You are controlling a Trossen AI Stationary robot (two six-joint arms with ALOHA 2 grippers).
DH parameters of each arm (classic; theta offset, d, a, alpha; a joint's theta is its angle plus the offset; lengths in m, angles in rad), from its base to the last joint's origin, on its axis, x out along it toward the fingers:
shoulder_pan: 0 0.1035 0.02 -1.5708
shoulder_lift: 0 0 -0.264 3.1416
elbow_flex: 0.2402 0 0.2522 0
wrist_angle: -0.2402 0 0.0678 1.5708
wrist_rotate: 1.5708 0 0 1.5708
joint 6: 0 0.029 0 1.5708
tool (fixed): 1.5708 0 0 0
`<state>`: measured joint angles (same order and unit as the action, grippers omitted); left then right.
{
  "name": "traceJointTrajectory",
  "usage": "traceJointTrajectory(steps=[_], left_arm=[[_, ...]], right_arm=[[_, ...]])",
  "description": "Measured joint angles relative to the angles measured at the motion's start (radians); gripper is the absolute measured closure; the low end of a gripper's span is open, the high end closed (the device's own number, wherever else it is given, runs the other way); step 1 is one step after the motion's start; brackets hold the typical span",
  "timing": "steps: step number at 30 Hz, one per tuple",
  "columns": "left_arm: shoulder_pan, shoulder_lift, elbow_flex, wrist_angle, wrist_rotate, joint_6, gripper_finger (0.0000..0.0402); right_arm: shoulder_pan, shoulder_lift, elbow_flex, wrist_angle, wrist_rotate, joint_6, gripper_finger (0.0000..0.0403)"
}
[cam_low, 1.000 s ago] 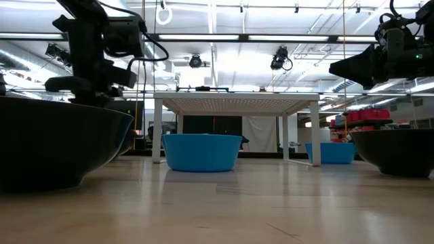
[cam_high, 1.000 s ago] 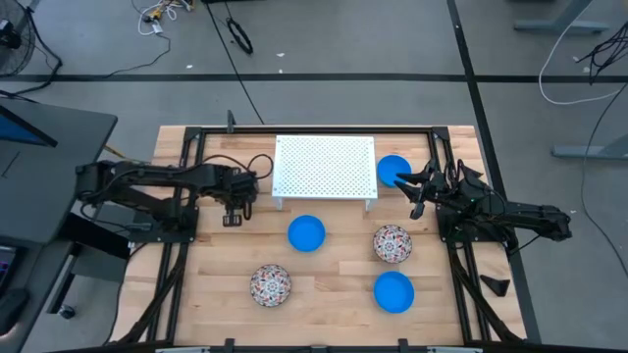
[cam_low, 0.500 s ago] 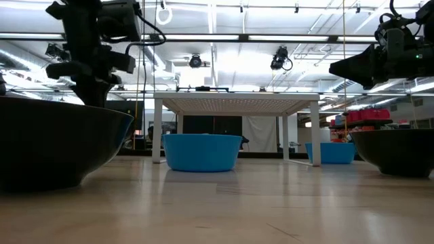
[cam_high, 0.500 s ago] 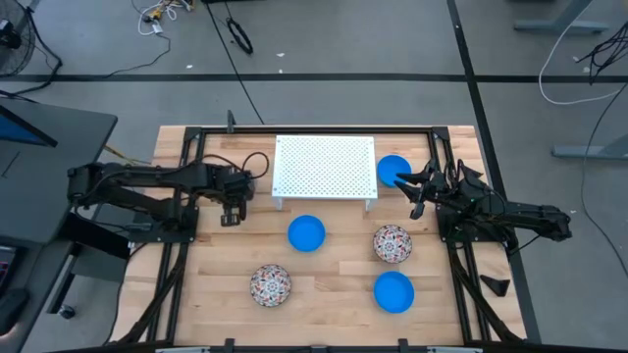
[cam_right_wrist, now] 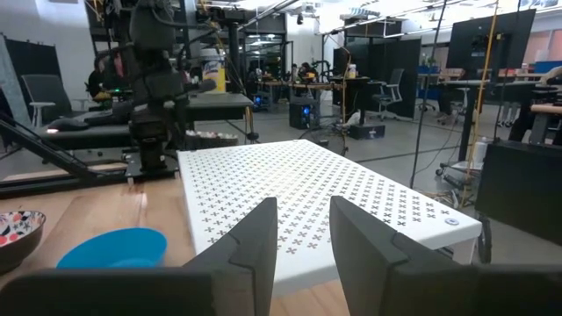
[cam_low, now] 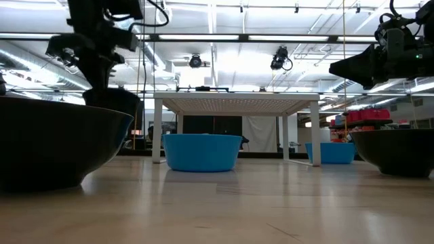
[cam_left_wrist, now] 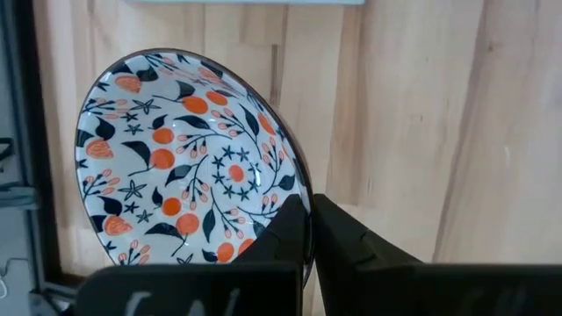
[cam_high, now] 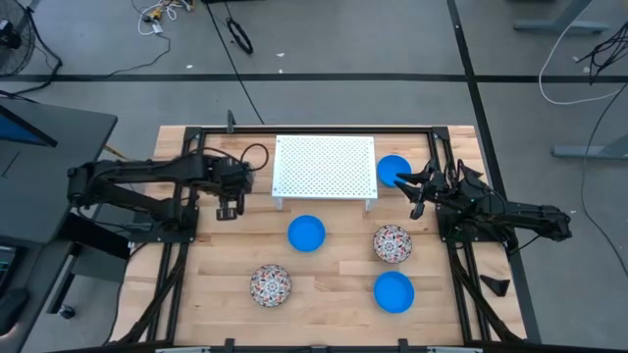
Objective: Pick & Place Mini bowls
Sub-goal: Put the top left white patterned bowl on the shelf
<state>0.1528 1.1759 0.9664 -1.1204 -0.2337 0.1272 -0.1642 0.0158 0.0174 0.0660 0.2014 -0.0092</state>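
High view: left hand [cam_high: 227,208] sits at about 9 o'clock of the white perforated rack [cam_high: 325,167], just off its left edge, above the wooden table [cam_high: 334,284]. Left wrist view shows its fingers [cam_left_wrist: 347,241] closed on the rim of a floral mini bowl [cam_left_wrist: 189,162], bowl tilted on edge, pattern of orange fruit and dark leaves facing the camera. Low view: same bowl [cam_low: 112,102] hangs clear of the table under the left hand [cam_low: 95,64].

Right hand [cam_high: 414,188] waits at 3 o'clock of the rack, over the blue bowl by the rack [cam_high: 393,170]. Right wrist view: its fingers [cam_right_wrist: 255,233] stand apart with nothing between them, rack [cam_right_wrist: 307,197] ahead.

On the table, from the rack: centre blue bowl [cam_high: 306,233] at 6 o'clock; floral bowl on the right [cam_high: 392,243] near 5 o'clock; front blue bowl [cam_high: 393,291] beyond it, also 5 o'clock; front floral bowl [cam_high: 270,284] at 7 o'clock. All four sit upright and apart from each other.
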Motion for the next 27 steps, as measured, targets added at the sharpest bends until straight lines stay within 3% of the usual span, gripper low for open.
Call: traceJointTrajectory(steps=[11, 27], left_arm=[[0.0, 0.0, 0.196, -0.191, -0.039, 0.002, 0.039], [0.0, -0.001, 0.435, -0.372, -0.055, 0.12, 0.039]], right_arm=[[0.0, 0.0, 0.0, 0.0, 0.0, 0.0, 0.0293], [0.0, 0.0, 0.0, 0.0, 0.0, 0.0, 0.0293]])
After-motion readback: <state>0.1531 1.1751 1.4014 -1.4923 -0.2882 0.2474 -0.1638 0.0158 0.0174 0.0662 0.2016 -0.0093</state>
